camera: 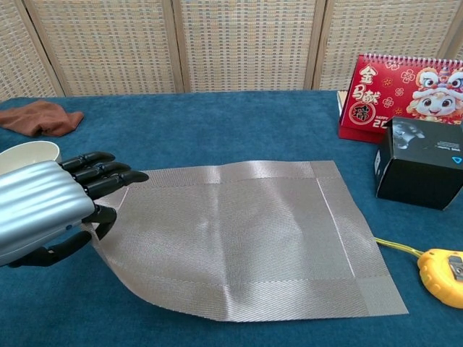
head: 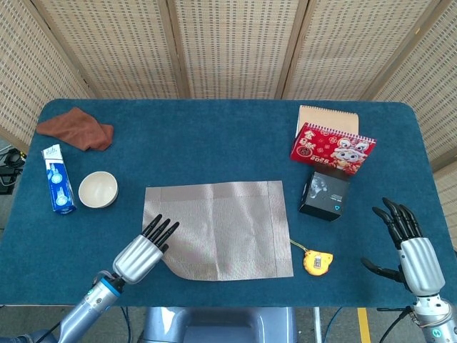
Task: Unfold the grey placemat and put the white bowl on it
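**Left hand pinches the placemat's near-left corner**

While the grey placemat lies spread nearly flat on the blue table, the left hand holds its near-left corner, thumb under the edge and the other fingers stretched over the top, as the chest view shows. That corner is lifted and curls slightly; the rest of the mat rests on the table and extends to the right of the hand.

The white bowl stands upright beyond the left hand and a little further left, near the placemat's far-left corner but not touching it. A blue-and-white carton lies just beside the bowl on its outer side, and a brown cloth sits further back.

The right hand is well apart from the mat at the table's right edge, fingers spread and holding nothing. Between it and the mat lie a yellow tape measure and, further back, a black box. Behind the box stands a red desk calendar.
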You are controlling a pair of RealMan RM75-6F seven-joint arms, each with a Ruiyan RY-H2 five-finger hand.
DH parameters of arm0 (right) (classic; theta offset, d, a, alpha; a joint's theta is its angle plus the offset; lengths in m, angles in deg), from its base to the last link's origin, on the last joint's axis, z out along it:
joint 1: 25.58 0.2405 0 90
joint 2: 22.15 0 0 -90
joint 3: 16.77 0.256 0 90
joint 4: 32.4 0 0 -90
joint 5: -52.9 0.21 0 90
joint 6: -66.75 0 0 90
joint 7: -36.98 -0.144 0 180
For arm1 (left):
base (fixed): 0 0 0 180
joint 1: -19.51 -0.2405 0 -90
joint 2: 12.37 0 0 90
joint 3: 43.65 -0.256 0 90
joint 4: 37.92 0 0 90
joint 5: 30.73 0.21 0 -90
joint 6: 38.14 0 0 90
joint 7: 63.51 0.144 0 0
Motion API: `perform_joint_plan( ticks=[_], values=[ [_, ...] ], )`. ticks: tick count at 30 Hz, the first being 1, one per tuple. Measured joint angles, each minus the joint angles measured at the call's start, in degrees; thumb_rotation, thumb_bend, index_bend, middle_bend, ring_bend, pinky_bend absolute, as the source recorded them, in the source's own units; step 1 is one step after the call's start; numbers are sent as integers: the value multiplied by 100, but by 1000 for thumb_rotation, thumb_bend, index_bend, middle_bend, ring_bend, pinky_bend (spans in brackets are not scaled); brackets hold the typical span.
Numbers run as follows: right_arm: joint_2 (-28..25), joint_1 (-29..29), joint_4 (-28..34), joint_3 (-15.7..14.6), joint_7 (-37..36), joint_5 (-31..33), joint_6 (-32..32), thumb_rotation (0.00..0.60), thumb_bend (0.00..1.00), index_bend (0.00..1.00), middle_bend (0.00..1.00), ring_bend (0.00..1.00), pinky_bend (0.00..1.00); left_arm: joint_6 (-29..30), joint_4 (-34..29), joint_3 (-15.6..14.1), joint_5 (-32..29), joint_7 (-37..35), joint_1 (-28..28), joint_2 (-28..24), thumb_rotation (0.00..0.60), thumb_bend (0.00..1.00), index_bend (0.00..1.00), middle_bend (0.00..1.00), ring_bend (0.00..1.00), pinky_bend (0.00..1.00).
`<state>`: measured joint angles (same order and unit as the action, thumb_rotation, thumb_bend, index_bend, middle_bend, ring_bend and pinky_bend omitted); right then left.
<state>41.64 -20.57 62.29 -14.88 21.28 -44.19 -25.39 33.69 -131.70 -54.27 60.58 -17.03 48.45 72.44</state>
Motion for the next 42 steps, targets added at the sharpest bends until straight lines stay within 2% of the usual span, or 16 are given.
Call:
perform_joint_plan(
  ticks=[6, 8, 10, 12, 14, 16, 20, 30, 36, 42],
  values=[
    [-6, 1, 14, -23, -14, -29, -4, 600, 161, 146, 0, 0, 0, -11, 69, 34, 57, -22, -112, -120, 600, 571, 814, 0, 0, 0],
    [-6, 0, 19, -30, -9, -28, 0, 600, 160, 146, 0, 0, 0, -46, 73, 38, 67, -46, -139, -142, 600, 532, 698, 0, 0, 0],
    [-5, 0, 19, -32, -1, -16, 8, 600, 160, 146, 0, 0, 0, -109, 54, 40, 61, -69, -155, -174, 600, 412, 422, 0, 0, 0],
    [-1, -1, 17, -34, 12, -10, 11, 600, 161, 146, 0, 0, 0, -150, 25, 39, 67, -112, -165, -207, 600, 312, 216, 0, 0, 0],
    [5, -2, 15, -37, 22, -11, 10, 600, 160, 146, 0, 0, 0, -164, 0, 40, 104, -202, -175, -241, 600, 231, 102, 0, 0, 0],
    [8, -1, 14, -35, 28, -11, 8, 600, 160, 144, 0, 0, 0, -168, -11, 43, 151, -302, -185, -274, 600, 136, 32, 0, 0, 0],
    [14, -1, 3, -22, 9, 5, -7, 600, 160, 141, 0, 0, 0, -114, -7, 40, 313, -561, -204, -358, 600, 77, 17, 0, 0, 0],
    [27, -1, -12, -41, 23, -22, -10, 600, 160, 140, 0, 0, 0, 456, -7, 149, 596, -1432, -398, -780, 600, 82, 66, 0, 0, 0],
    [58, -5, -13, -84, 93, -74, 0, 600, 160, 140, 0, 0, 0, 730, -85, 470, 254, -2048, -562, -1274, 600, 91, 111, 0, 0, 0],
    [92, -10, -2, -131, 181, -114, 28, 600, 160, 140, 0, 0, 0, 699, 223, 727, -318, -2306, -688, -1312, 600, 102, 227, 0, 0, 0]
  ],
)
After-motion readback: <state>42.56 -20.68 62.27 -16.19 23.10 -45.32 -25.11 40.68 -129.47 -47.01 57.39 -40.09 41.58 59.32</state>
